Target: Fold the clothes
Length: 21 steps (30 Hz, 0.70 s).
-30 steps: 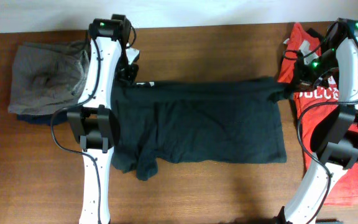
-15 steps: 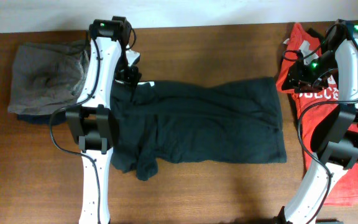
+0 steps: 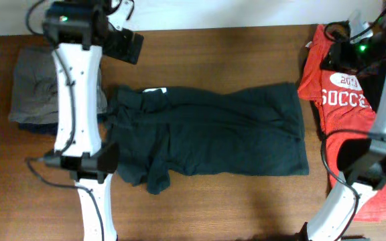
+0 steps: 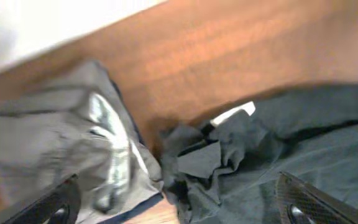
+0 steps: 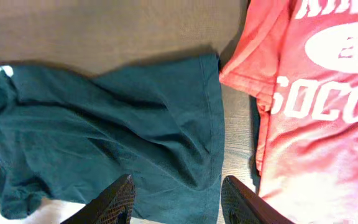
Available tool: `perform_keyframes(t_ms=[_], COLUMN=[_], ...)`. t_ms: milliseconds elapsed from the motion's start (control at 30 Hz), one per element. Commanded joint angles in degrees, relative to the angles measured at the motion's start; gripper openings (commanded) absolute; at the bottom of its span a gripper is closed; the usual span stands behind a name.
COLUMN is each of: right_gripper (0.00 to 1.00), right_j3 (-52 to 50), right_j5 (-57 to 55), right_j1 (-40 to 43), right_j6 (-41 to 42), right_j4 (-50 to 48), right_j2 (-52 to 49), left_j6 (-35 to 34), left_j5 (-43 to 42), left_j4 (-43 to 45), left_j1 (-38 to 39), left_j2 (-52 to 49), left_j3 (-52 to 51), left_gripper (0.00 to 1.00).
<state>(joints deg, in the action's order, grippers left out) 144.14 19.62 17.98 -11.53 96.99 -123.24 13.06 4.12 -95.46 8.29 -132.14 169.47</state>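
Note:
A dark green T-shirt (image 3: 213, 134) lies flat across the middle of the wooden table (image 3: 220, 53), its collar end bunched at the left (image 4: 210, 155) with a white label (image 4: 232, 113) showing. My left gripper (image 3: 127, 45) is raised over the back left. In the left wrist view it (image 4: 178, 202) stands wide open and empty above the bunched collar. My right gripper (image 3: 339, 48) hovers at the back right. In the right wrist view it (image 5: 178, 194) is open and empty above the shirt's right hem (image 5: 213, 124).
A stack of folded grey clothes (image 3: 35, 87) over something dark blue sits at the far left, touching the green shirt's collar end (image 4: 48, 143). A red soccer shirt (image 3: 344, 100) is spread at the right edge (image 5: 316, 93), a narrow strip of table between it and the green shirt.
Both grippers have opened and let go of the green shirt's back edge. They have lifted away, the left toward the back left, the right toward the back right. The shirt has settled flat.

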Motion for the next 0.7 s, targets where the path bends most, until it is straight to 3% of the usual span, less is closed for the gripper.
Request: perform_keyframes(t_ms=[0,200,400,667], right_gripper=[0.5,0.51,0.54,0.57], right_j3=[1.5,-1.5,-14.2,-40.1], right_j5=[0.7,-2.3,-5.2,-5.5], right_j1=[0.4,0.4,0.4,0.4], right_j6=[1.5,5.0,7.6,7.6], right_j4=[0.4,0.3,0.3,0.3], right_j2=[8.0,20.3,35.9,51.9], left_j6=[-0.1,-5.6,-9.1,-13.8], left_j5=[0.2,0.2,-2.4,-3.5], left_j4=[-1.1,-1.2,-1.2,-1.2], left_j1=[-0.2,-1.1,-1.3,-1.3], left_j2=[4.7,10.1,15.5,25.5], left_j3=[0.7,0.2,-2.5,-26.8], left_gripper=[0.99,0.99,0.99,0.99])
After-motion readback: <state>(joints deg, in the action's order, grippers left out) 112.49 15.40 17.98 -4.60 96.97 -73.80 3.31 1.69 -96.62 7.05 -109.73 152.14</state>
